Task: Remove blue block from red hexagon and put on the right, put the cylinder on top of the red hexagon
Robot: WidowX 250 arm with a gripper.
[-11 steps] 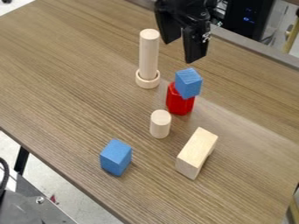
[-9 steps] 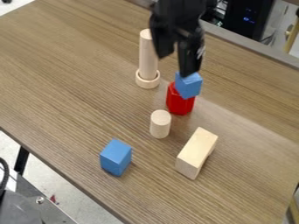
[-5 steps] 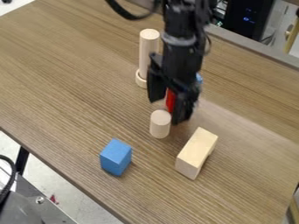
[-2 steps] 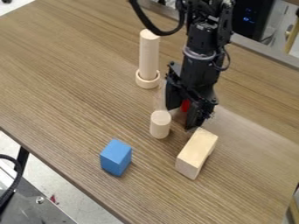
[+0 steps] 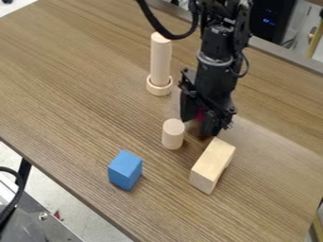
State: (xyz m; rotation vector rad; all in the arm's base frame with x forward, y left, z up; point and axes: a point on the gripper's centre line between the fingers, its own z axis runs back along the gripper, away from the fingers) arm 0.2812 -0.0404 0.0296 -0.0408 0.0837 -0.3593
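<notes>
The gripper [image 5: 198, 125] points down over the middle of the table, at the place of the red hexagon [image 5: 200, 114], which shows as only a small red patch between its dark parts. The blue block that was on top of the hexagon is hidden behind the gripper. Just left of the gripper stands the short wooden cylinder [image 5: 173, 134], upright on the table. A taller wooden cylinder [image 5: 160, 59] rises from a wooden ring [image 5: 159, 86] farther back on the left.
Nearer the front lies another blue block [image 5: 125, 170] on the wooden table [image 5: 75, 94]. A pale rectangular wood block [image 5: 212, 165] lies close in front of the gripper, to the right of the short cylinder. The table's front edge runs diagonally at lower left.
From above and behind the hexagon, the gripper has come down and forward over it, covering the blue block on top. Since the last earlier frame it has shifted only slightly; the other objects stay put.
</notes>
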